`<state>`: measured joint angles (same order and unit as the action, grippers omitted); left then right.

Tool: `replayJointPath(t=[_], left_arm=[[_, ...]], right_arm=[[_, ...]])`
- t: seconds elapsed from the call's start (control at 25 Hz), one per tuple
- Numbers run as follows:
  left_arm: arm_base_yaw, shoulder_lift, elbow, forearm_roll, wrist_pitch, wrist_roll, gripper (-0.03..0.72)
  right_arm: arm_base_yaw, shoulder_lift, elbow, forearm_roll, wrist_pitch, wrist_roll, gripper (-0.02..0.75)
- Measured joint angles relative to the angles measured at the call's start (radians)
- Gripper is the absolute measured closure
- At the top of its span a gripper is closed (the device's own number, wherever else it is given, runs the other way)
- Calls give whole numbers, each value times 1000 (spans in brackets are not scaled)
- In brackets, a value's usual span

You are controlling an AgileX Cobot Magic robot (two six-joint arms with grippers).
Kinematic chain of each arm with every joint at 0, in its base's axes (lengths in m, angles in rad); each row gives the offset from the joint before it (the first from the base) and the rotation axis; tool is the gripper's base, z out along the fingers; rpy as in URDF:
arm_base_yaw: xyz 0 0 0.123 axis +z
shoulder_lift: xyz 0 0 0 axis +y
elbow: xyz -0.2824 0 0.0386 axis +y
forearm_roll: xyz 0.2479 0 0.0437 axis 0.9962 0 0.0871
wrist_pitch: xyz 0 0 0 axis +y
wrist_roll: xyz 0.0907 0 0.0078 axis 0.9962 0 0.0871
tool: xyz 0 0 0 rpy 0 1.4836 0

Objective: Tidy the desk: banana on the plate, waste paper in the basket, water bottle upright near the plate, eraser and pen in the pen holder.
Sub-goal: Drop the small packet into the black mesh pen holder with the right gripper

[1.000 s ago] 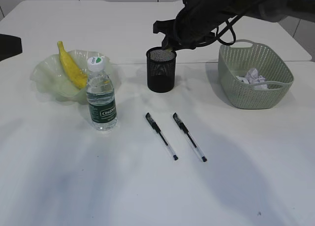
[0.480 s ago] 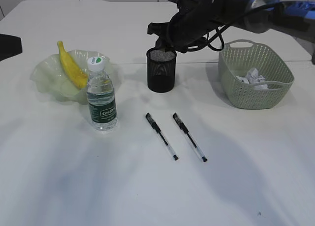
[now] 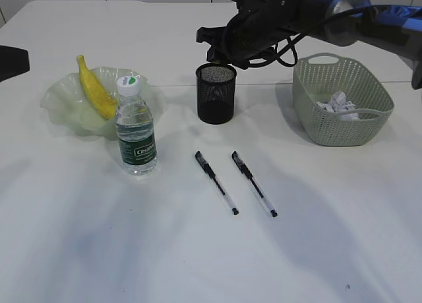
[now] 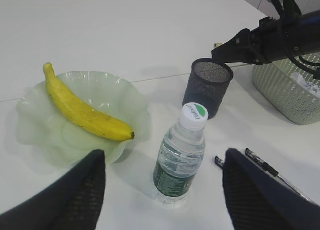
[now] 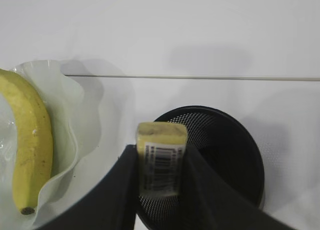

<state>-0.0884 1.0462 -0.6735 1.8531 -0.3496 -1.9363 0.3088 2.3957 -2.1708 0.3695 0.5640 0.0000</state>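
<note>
At far left, a pale green wavy plate with a yellow banana lying in it, stem end pointing away. Just right of the plate, and touching or nearly touching its front rim, a water bottle standing upright, white and green cap on, green label round its lower half. Seen from the left wrist: the left gripper held back in front of the bottle and plate, pointing toward them, its two dark fingers spread wide with nothing between them.

Near the middle, a black mesh pen holder standing upright behind the bottle's right side. In front of it, two pens lying flat on the white table, side by side and roughly parallel, apart from each other, black caps toward the holder.

Above the holder's rim, the right gripper, closed on a yellow eraser with a barcoded white sleeve; eraser held upright over the near-left edge of the holder's mouth, not inside it.

At right, a grey-green woven basket with handles, well apart from the holder, holding crumpled white paper.
</note>
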Motion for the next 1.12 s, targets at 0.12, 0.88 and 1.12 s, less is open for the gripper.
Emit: replayJointPath(t=[0.12,0.88,1.12], left_arm=[[0,0,0,0,0,0,176],[0,0,0,0,0,0,176],[0,0,0,0,0,0,176]], right_arm=[[0,0,0,0,0,0,549],[0,0,0,0,-29,0,454],[0,0,-2,0,-16,0,443]])
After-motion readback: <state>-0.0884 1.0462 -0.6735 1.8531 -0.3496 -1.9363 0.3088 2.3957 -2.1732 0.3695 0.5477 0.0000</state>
